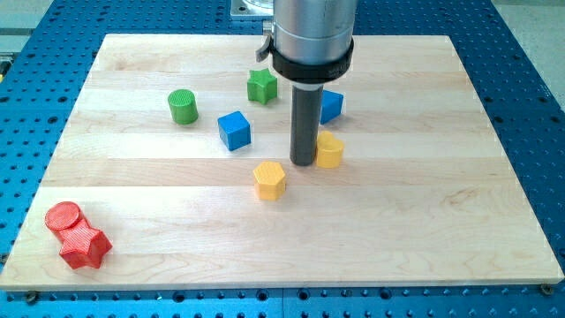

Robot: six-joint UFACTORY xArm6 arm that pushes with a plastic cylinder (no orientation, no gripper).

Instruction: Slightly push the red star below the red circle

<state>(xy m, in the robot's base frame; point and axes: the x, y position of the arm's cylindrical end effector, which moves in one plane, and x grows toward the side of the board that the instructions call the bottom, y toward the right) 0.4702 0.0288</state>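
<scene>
Red star [86, 246] lies at the bottom-left corner of the wooden worktop [424, 221], touching the red circle [63, 216] and sitting below it and slightly to the view's right.

Camera view, the only one supplied. The star already occupies a position beneath the circle, though offset a little to the right rather than squarely under it. By judgement, the requested arrangement is largely in place; what remains, if anything, is a small nudge toward the view's left to align the star under the circle. Whether any such push has been made cannot be established from this single picture.

The arm carries no claw, so no open or closed state applies. It ends in a dark rod whose tip [303, 163] rests on the worktop near the centre, well apart from both red blocks. The tip stands just beside a yellow block [329, 150], at that block's left; contact cannot be confirmed. A yellow hexagonal block [270, 180] lies near, below and to the left. A blue cube [235, 130], a second blue block [331, 106] partly hidden behind the rod, a green star [261, 86] and a green cylinder [183, 106] occupy the upper middle.

No brand, label or legible writing is visible anywhere.
</scene>
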